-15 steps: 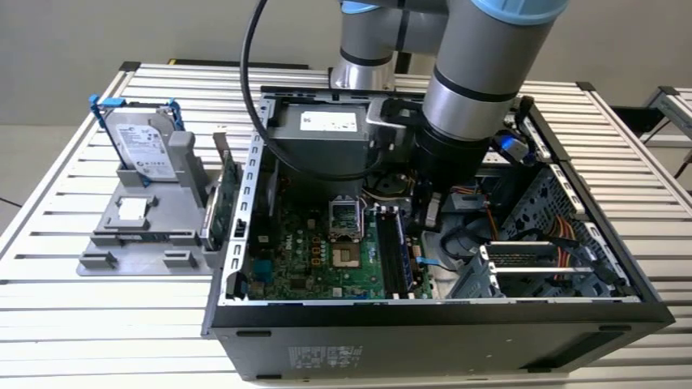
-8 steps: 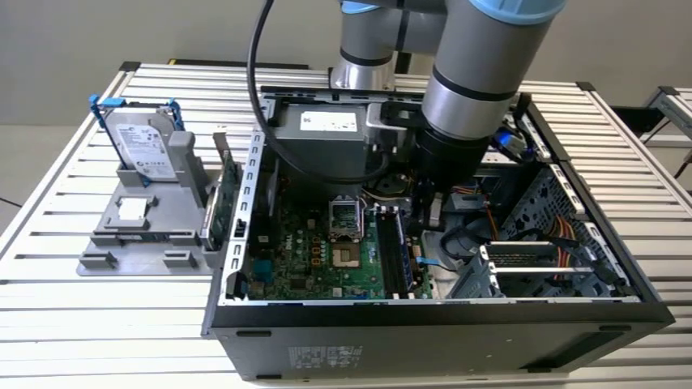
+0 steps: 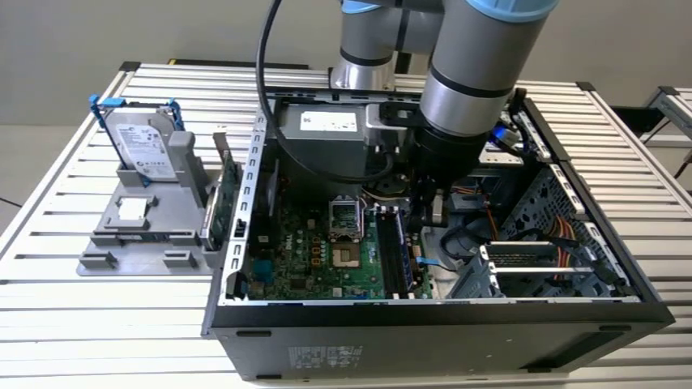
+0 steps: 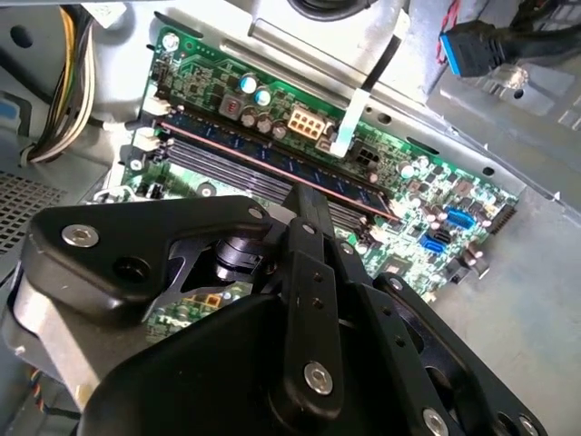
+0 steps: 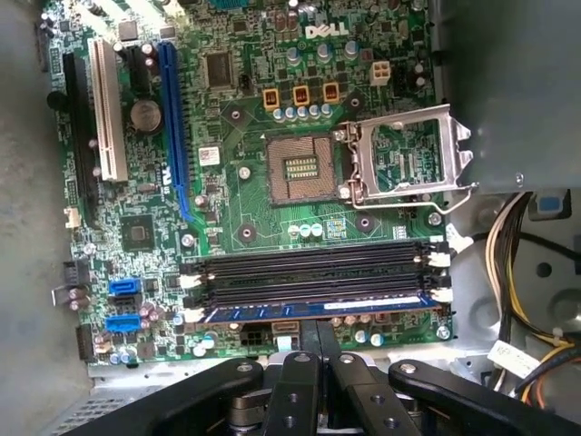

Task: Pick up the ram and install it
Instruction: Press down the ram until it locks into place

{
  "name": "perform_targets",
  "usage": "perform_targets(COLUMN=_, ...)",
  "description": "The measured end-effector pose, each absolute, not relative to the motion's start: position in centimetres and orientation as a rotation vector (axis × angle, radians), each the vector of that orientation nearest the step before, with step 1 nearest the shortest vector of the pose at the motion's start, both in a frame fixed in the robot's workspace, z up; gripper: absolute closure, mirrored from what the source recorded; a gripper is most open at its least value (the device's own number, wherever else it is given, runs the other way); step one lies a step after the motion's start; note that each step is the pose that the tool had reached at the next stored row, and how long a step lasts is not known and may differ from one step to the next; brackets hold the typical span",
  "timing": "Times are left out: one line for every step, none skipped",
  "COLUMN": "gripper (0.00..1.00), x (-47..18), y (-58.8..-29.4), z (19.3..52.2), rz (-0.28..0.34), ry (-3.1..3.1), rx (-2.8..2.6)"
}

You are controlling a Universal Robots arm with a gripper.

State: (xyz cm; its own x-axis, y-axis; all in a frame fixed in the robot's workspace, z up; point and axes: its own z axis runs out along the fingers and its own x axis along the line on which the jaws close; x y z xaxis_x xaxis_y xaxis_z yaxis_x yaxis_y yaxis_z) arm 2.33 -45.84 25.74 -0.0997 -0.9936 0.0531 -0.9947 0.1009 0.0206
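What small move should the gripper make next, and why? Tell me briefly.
Probably a short, straight press down. The ram stands in the motherboard slot nearest the gripper, whose shut fingertips meet its top edge near mid-length. Whether the white end latches have closed cannot be told, so seating may be incomplete.

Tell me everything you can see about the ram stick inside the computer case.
The ram is a long, thin, dark blue-black board with a row of small chips. It stands on edge in the memory slot nearest the board's edge, beside three empty black slots with white end clips. It lies level along the slot in both wrist views. The gripper sits right over its middle; its fingers look closed together against the stick's top edge, though contact is hard to confirm. In the exterior view it runs under the arm.
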Motion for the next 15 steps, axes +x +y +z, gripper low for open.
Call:
perform_targets(gripper=1.0, x=2.32, y=-45.84, z=25.73, rz=0.032, ry=-2.288, rx=2.074)
perform_targets(gripper=1.0, x=2.32, y=-45.82, z=25.73, rz=0.032, ry=-2.288, rx=2.075)
perform_targets(gripper=1.0, x=2.32, y=-45.82, z=25.73, rz=0.032, ry=-2.288, rx=2.075)
perform_targets(gripper=1.0, x=2.32, y=-45.81, z=25.73, rz=0.032, ry=-2.288, rx=2.075)
perform_targets(gripper=1.0, x=2.32, y=-45.81, z=25.72, rz=0.032, ry=-2.288, rx=2.075)
perform_targets(gripper=1.0, x=2.32, y=-45.81, z=25.72, rz=0.032, ry=-2.288, rx=2.075)
perform_targets(gripper=1.0, x=2.32, y=-45.81, z=25.72, rz=0.032, ry=-2.287, rx=2.076)
perform_targets(gripper=1.0, x=2.31, y=-45.79, z=25.69, rz=0.032, ry=-2.285, rx=2.078)
perform_targets(gripper=1.0, x=2.31, y=-45.79, z=25.64, rz=0.032, ry=-2.282, rx=2.081)
perform_targets(gripper=1.0, x=2.31, y=-45.78, z=25.56, rz=0.032, ry=-2.28, rx=2.083)
perform_targets(gripper=1.0, x=2.31, y=-45.78, z=25.46, rz=0.032, ry=-2.278, rx=2.085)
perform_targets(gripper=1.0, x=2.31, y=-45.78, z=25.34, rz=0.032, ry=-2.277, rx=2.087)
perform_targets(gripper=1.0, x=2.31, y=-45.77, z=25.19, rz=0.032, ry=-2.275, rx=2.089)
perform_targets(gripper=1.0, x=2.31, y=-45.77, z=25.08, rz=0.032, ry=-2.274, rx=2.09)
perform_targets(gripper=1.0, x=2.31, y=-45.78, z=25.04, rz=0.033, ry=-2.274, rx=2.09)
